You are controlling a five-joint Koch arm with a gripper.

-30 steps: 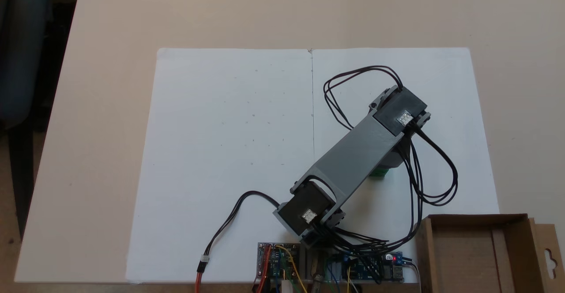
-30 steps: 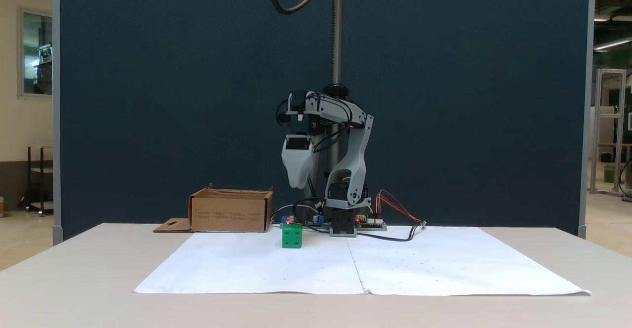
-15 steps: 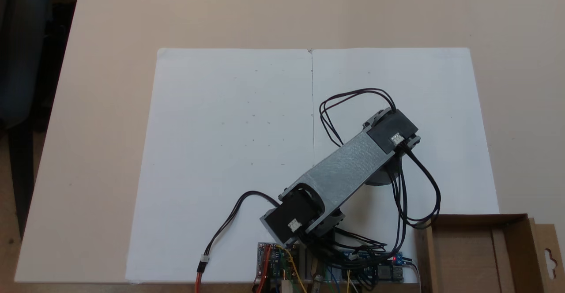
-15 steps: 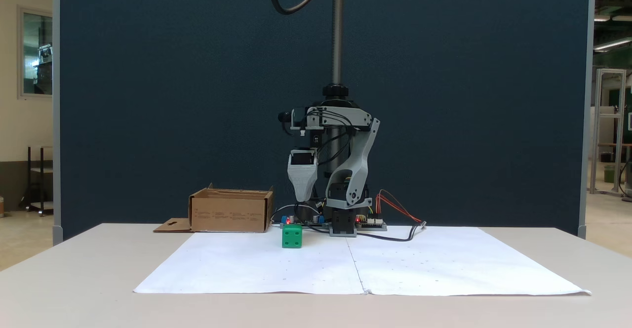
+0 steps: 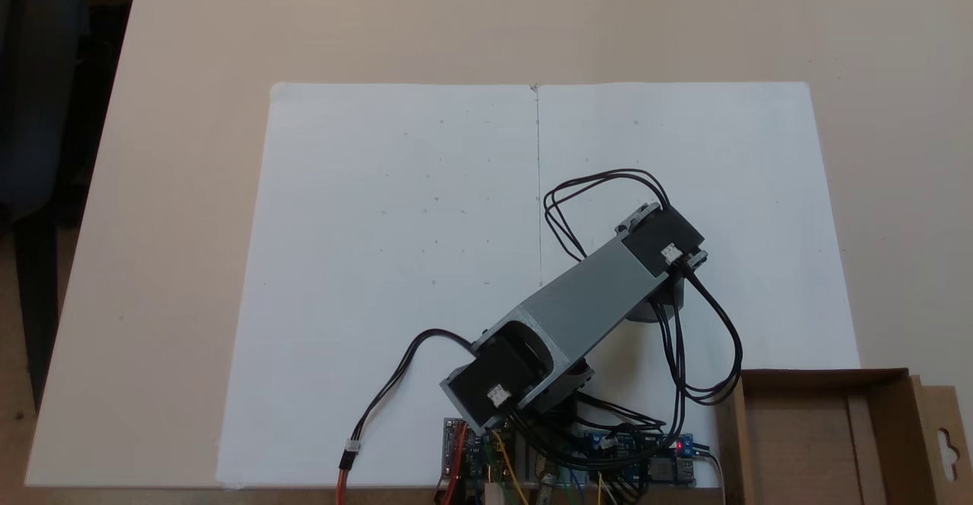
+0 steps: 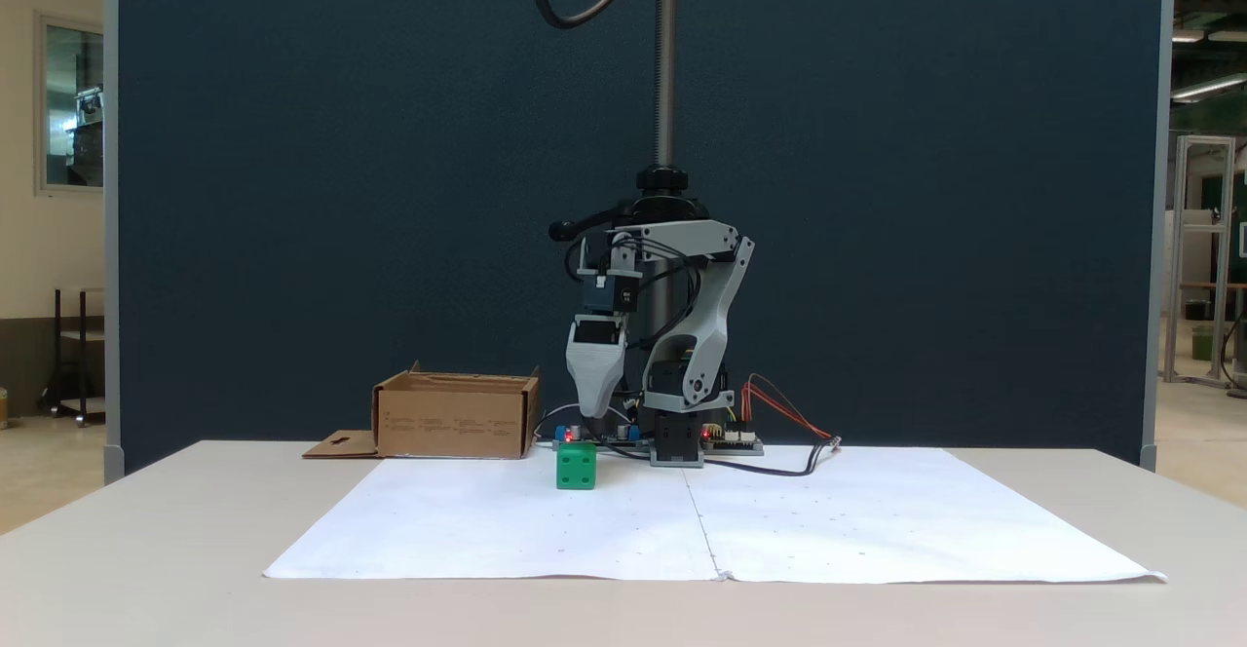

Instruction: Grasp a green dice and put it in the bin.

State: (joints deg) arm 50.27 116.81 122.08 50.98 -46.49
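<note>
Green dice (image 6: 576, 466) is seen resting on the white paper sheet (image 6: 779, 530) in the side-on fixed view, near the arm's base and well apart from the cardboard bin (image 6: 456, 417), which stands further left in that view. The gripper (image 6: 593, 420) is held pointing down at a slight tilt, its tip just above the dice and set slightly to the right of the cube's middle as that view shows it; no contact between them can be made out. Whether the jaws are apart or together cannot be told, since only one tapered tip is presented to the side camera. In the fixed view from above, the dice is covered by the grey forearm (image 5: 593, 300), so the offset toward or away from the base cannot be judged, and the bin (image 5: 889, 444) is found at the lower right corner, beside the circuit boards (image 5: 638, 463). The step in hand is judged to be the final descent onto the dice, with the grasp not yet made. The coming move is thought to turn on a short drop, with a small shift to the left in the side view so that the cube is centred between the jaws. As a cube, the dice offers no long axis; only the squareness of its faces to the jaws would matter, and that cannot be read here.
</note>
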